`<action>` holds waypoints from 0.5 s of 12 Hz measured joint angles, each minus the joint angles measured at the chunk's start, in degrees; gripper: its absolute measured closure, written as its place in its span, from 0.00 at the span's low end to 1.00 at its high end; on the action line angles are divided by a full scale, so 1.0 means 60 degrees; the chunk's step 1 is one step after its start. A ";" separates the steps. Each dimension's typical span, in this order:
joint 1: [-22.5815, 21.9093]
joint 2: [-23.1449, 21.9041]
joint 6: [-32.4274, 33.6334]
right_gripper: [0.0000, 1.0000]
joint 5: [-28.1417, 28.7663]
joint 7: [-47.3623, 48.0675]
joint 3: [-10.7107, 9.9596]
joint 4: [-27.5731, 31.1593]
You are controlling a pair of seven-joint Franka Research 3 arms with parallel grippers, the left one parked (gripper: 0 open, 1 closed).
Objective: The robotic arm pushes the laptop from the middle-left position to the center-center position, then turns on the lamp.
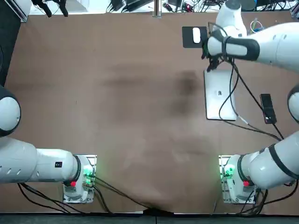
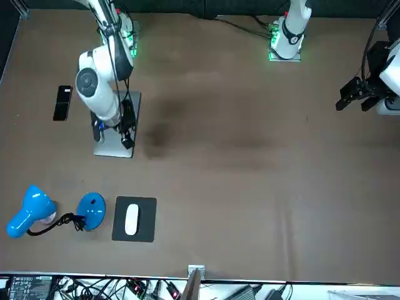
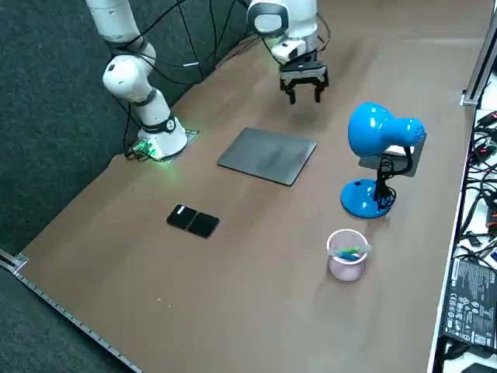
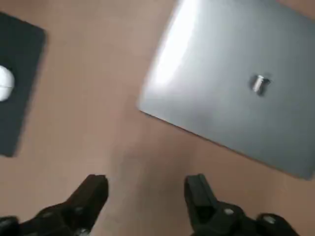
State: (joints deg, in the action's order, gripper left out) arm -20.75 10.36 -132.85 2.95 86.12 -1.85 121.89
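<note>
right arm [image 2: 100, 87] covers much of the laptop [image 2: 107, 150] in front view, nearly all the lamp [image 3: 378, 136] in top view. in wrist view laptop and mouse pad [image 4: 22, 64] run off frame, right gripper [image 4: 145, 181] hanging between them

The right arm [image 1: 261, 44] is stretched well forward from its base (the elbow is carried out to the robot's right), and the wrist is turned downward. The right gripper [image 4: 146, 183] is held at the arm's far end, pointed down. Its fingers [image 4: 93, 189] are spread apart, and nothing is clasped between them.
</note>
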 joint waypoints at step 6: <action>0.0361 0.1841 0.0078 0.50 -0.1573 -0.1938 -0.0018 -0.2440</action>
State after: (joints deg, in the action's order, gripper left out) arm -18.58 21.41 -132.38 -6.49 74.49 -1.96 107.25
